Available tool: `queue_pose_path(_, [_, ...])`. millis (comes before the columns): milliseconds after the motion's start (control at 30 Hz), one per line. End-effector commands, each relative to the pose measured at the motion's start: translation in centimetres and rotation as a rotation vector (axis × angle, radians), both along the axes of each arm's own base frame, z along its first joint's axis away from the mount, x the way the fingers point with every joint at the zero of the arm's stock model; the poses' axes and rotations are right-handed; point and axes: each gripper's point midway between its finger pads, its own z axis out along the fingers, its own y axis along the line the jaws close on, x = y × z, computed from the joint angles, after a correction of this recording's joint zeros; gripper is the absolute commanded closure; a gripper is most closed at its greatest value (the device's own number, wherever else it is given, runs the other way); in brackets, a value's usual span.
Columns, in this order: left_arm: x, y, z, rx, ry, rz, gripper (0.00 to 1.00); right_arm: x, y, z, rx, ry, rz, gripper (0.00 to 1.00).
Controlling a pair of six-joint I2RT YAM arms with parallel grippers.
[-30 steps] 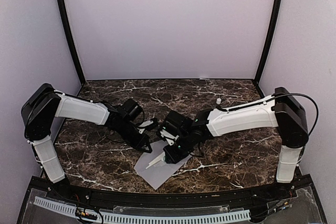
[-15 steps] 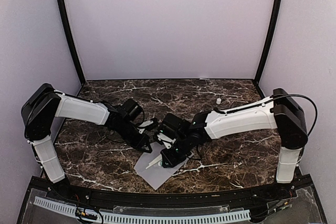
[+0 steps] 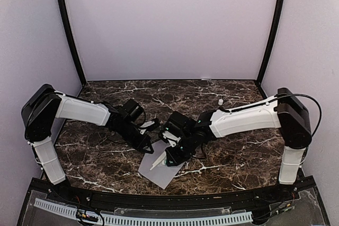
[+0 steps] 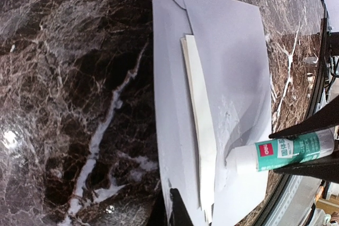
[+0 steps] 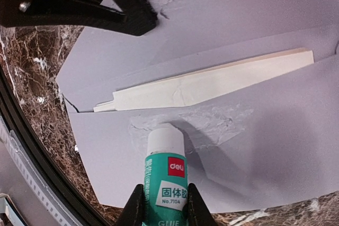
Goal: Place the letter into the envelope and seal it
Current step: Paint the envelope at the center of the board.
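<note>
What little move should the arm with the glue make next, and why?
Probably drag the glue stick farther along the envelope: the shiny smear covers only a short patch beside the letter, and the left fingers rest on the envelope.

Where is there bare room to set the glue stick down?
Widest bare marble: the back strip of the table, between the arms and the rear wall. A smaller patch lies front right, between the envelope and the right arm's base. Crowded: centre front, where left gripper, right gripper, glue stick and envelope meet.
</note>
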Motion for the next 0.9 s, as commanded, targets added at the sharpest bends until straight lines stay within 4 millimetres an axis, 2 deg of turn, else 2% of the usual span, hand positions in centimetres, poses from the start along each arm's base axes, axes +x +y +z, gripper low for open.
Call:
queue_pose_path(0, [0.2,-0.5,1.0,-0.029,-0.022,-0.012,1.0,1.7,-3.5,-1.7,-0.093,-0.006,-0.059,0.99])
queue_pose_path(200, [0.1,-0.5,0.9,-0.03,-0.021,-0.015,1.0,3.9,-5.3,-2.5,-0.126,-0.03,-0.091,0.99])
queue_pose_path(500, [0.0,-0.5,0.9,-0.033,-0.016,-0.017,1.0,6.8,-6.7,-2.9,-0.147,-0.062,-0.122,0.99])
queue_pose_path(667, [0.1,-0.6,0.9,-0.032,-0.019,-0.018,1.0,7.5,-6.9,-2.8,-0.149,-0.068,-0.129,0.99])
queue_pose_path(867, [0.1,-0.5,0.9,-0.031,-0.018,-0.014,1.0,6.7,-6.1,-2.0,-0.108,-0.042,-0.111,0.99])
